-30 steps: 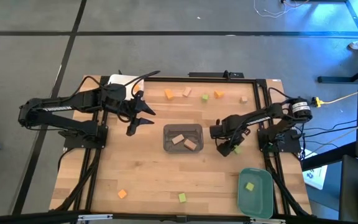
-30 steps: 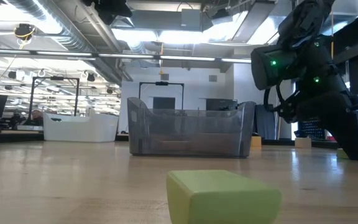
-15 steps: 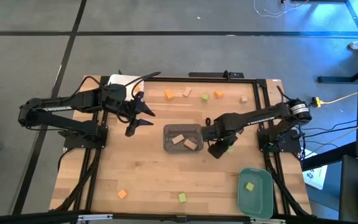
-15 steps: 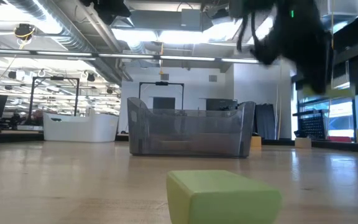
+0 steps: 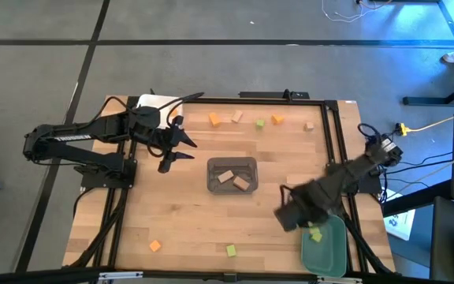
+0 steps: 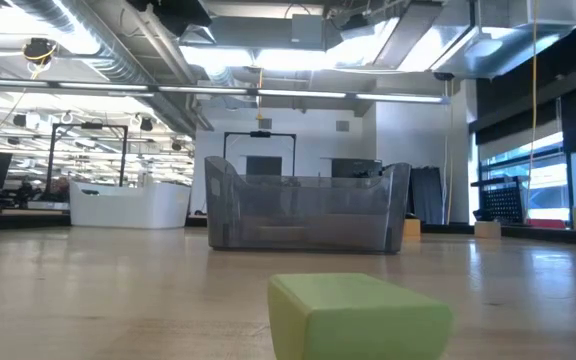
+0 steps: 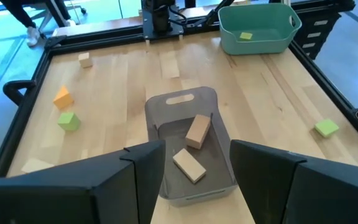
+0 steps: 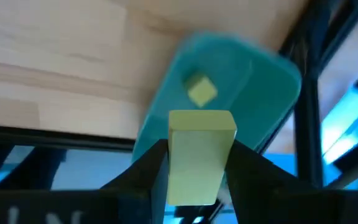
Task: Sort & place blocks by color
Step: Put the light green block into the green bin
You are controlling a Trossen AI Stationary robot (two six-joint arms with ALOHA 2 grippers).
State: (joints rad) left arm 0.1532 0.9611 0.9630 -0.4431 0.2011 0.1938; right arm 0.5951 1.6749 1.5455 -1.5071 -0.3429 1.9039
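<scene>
Since the earlier frames, the right arm has been swung from beside the grey tray [image 5: 232, 175] toward the table's near right corner, and it is gone from the low view. The right gripper [image 5: 296, 214] is now blurred at the inner edge of the teal tray [image 5: 324, 254]. In the right wrist view a yellow-green bar [image 8: 199, 154] is seen clamped between the two fingers [image 8: 151, 167], with the teal tray beneath.

The left gripper [image 5: 186, 147] is unmoved, held over the far left part of the table [image 5: 187, 221], its jaws parted and nothing between them.

The surface is pale wood, framed by a black rail. Around it a grey floor with dark lines is seen from above; across the table, the low view shows a bright room with ceiling ducts and lights.

The grey tray sits at mid-table and two tan blocks [image 5: 233, 179] lie in it, apart from each other. One yellow-green cube [image 5: 316, 235] lies in the teal tray. A white tray [image 5: 153, 102] is partly hidden under the left arm at the far left corner; its contents cannot be told.

Loose on the table are an orange block [image 5: 213, 119], a tan one [image 5: 237, 117], a green one [image 5: 259, 124], another orange [image 5: 277, 120] and a small tan one [image 5: 309, 125] along the far edge. An orange cube [image 5: 155, 245] and a green cube [image 5: 231, 250] lie near the front edge.
</scene>
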